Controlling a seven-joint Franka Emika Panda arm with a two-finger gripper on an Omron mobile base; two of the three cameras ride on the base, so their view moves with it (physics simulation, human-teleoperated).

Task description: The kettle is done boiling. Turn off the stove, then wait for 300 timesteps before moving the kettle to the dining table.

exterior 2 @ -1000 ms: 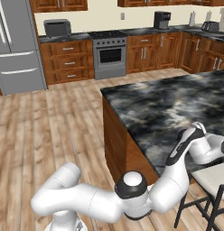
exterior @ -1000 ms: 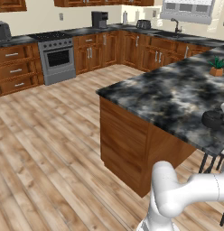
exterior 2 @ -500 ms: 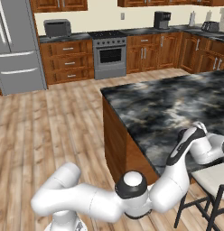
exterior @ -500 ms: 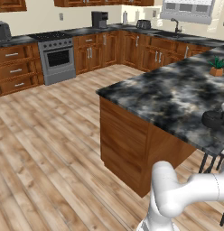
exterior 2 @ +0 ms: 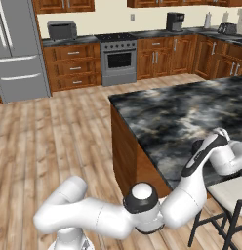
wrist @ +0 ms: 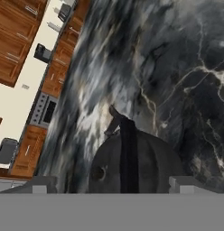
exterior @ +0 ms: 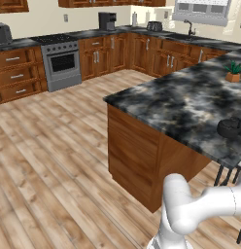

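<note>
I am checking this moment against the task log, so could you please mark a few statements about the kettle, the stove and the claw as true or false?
1. The kettle is over the marbled top of the dining table. True.
2. The kettle sits on a burner of the stove. False: the stove stands far off against the back wall, and the kettle is at the island.
3. A small potted plant stands on the dining table. True.
4. The coffee machine stands on the dining table. False: it is on the back counter, beside the stove.
5. The claw is wide open, well clear of the kettle. False: the kettle is right against it; whether it grips cannot be told.
</note>
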